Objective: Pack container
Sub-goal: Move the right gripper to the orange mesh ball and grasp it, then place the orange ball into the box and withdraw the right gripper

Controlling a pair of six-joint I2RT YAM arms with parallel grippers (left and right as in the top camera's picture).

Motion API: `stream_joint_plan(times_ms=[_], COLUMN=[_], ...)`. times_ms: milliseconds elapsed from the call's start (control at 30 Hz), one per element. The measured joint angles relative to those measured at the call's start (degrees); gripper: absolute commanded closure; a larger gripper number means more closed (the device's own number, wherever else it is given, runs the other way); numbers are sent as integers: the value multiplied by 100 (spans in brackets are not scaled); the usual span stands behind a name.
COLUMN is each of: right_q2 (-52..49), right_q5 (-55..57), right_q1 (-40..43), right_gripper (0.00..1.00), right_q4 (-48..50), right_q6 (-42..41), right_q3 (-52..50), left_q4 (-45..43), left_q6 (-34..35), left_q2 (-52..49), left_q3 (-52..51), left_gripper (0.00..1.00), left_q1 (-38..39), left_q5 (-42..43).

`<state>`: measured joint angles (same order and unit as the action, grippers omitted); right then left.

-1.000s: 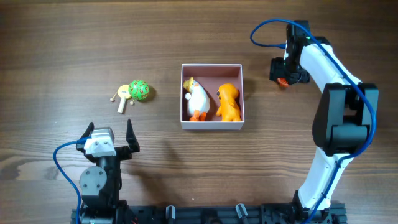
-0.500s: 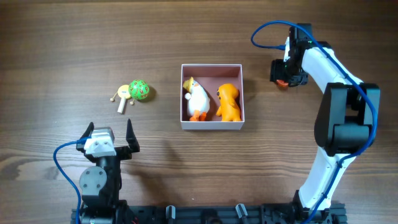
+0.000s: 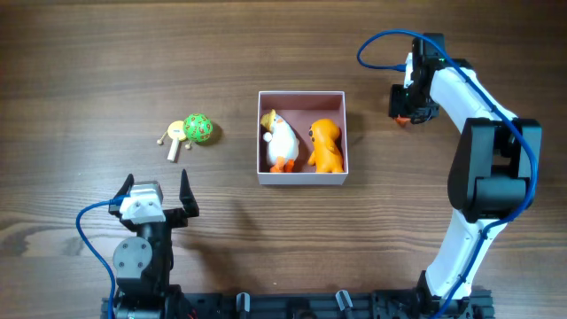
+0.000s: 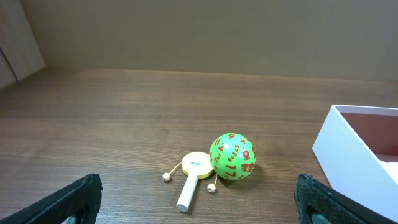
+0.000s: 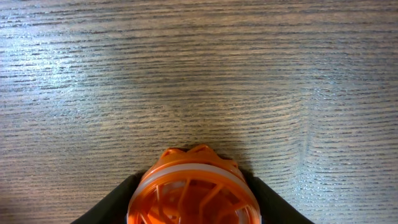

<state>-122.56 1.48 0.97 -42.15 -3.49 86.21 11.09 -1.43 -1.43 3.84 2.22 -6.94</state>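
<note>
A brown wooden table (image 3: 89, 53) is seen from above. The container (image 3: 301, 180) is set near the middle of it. It is a small square box with an open top, white outside and dusty pink inside. Two toys are lying in it side by side: a white bird (image 3: 282, 142) on the left and an orange figure (image 3: 326, 146) on the right.

The right gripper (image 3: 404, 113) is held over the table to the right of the container, apart from it. Its fingers are closed on an orange ball (image 5: 194, 194) with a cage-like pattern. This is shown well only by the right wrist view. From above, just a bit of orange is seen.

The left gripper (image 3: 157, 181) is kept near the front edge, with its fingers spread wide and nothing between them.

To the left of the container, well apart from it, a green ball (image 3: 199, 128) is found. A little yellow drum on a stick (image 3: 175, 135) is lying right beside it. Red marks like numbers are shown on the green ball (image 4: 232, 157) in the left wrist view, but they cannot be read for sure. A tiny label on the drum (image 4: 196, 165) is too small to read. A white corner of the container (image 4: 348, 155) is caught there too.
</note>
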Motion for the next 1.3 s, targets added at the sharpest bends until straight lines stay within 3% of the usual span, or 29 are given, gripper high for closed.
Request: stream_joint_plan(times_ms=[233, 367, 667, 1000, 1300], right_q2=[127, 831, 2260, 2291, 1429], right_q5=[-26, -39, -61, -105, 44], right_q1=[0, -114, -1773, -3355, -3473], right_gripper=[52, 52, 51, 51, 52], right_q4=[-179, -306, -570, -212, 192], right_q6=[0, 0, -9, -181, -444], right_q3=[-17, -17, -15, -15, -81], left_q4=[0, 0, 0, 0, 0], left_q6=[0, 0, 0, 0, 0], left_q2=[0, 0, 0, 0, 0], left_q3=[0, 2, 2, 0, 0], left_gripper=[0, 0, 0, 0, 0], left_q1=[0, 0, 0, 0, 0], left_q5=[0, -2, 0, 0, 0])
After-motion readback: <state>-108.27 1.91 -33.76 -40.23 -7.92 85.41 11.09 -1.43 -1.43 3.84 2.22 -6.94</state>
